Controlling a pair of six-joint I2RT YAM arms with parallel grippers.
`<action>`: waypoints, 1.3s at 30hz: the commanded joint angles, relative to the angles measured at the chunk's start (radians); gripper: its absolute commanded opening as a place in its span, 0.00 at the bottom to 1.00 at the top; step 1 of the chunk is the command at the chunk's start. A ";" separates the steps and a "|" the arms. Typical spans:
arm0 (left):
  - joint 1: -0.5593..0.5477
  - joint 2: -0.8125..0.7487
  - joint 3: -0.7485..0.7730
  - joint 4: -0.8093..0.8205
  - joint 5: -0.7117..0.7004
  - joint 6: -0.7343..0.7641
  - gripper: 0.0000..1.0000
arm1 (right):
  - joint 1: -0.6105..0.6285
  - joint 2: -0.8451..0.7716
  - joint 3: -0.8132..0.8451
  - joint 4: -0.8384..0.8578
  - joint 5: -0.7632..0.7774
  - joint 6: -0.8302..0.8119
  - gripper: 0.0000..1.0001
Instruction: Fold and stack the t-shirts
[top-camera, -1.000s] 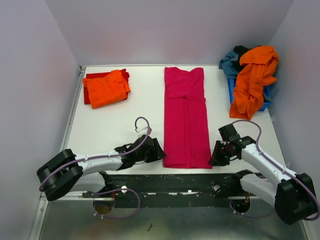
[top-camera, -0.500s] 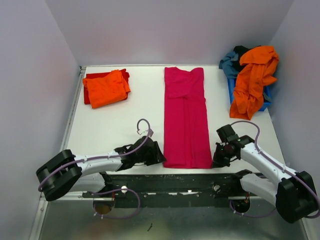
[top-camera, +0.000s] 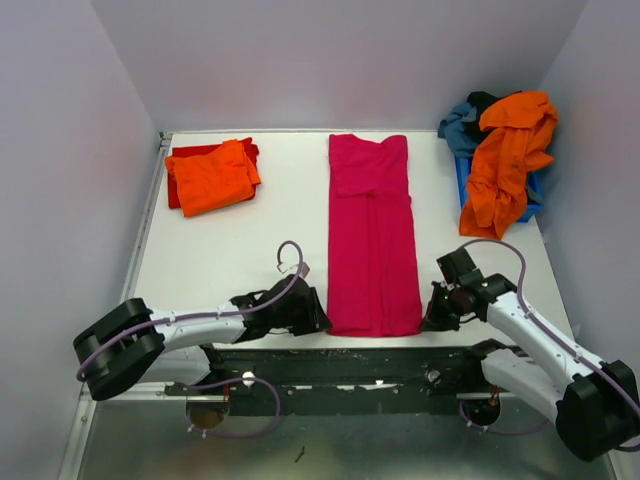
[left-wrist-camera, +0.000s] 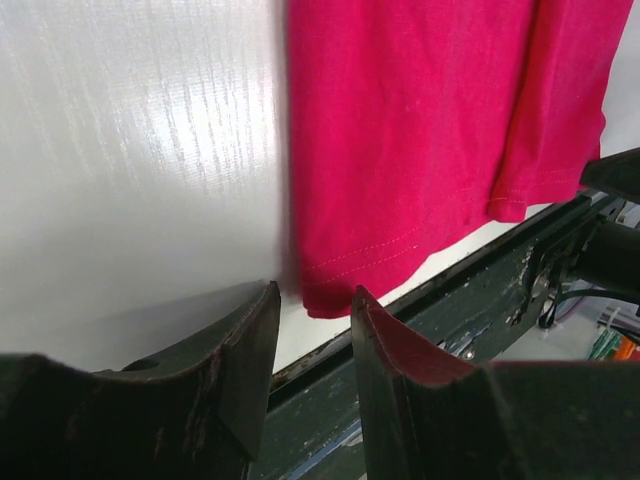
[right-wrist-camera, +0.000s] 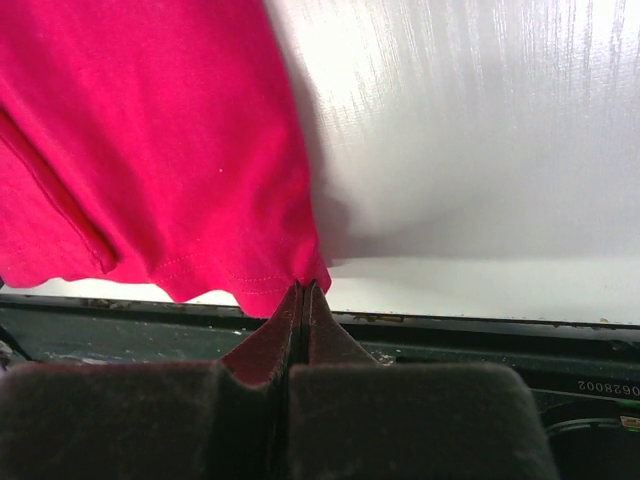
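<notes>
A magenta-pink t-shirt (top-camera: 370, 235), folded into a long strip, lies down the middle of the table. My left gripper (top-camera: 316, 314) is open at the shirt's near-left hem corner (left-wrist-camera: 325, 295), which sits just ahead of the gap between the fingers (left-wrist-camera: 245, 345). My right gripper (top-camera: 432, 312) is shut, its tips (right-wrist-camera: 303, 292) pinching the near-right hem corner of the shirt (right-wrist-camera: 180, 150). A folded orange t-shirt (top-camera: 212, 175) lies on a folded red one (top-camera: 178, 158) at the back left.
A small blue bin (top-camera: 463, 178) at the back right holds a crumpled orange t-shirt (top-camera: 505, 160), a teal one (top-camera: 460, 125) and a black one (top-camera: 483, 98). The table's near edge and a black rail (top-camera: 350, 365) run just behind both grippers. White walls close three sides.
The left gripper has edged slightly toward the near edge of the table, and the right one has shut. The shirt itself has not moved.
</notes>
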 joint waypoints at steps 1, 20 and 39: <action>-0.012 0.035 0.016 0.012 0.011 0.001 0.42 | 0.008 -0.026 0.003 -0.005 -0.022 -0.018 0.01; 0.055 -0.084 0.191 -0.178 0.002 0.125 0.00 | 0.006 0.005 0.216 -0.067 0.024 -0.058 0.01; 0.457 0.396 0.714 -0.132 0.054 0.379 0.00 | -0.107 0.680 0.843 0.074 0.207 -0.137 0.01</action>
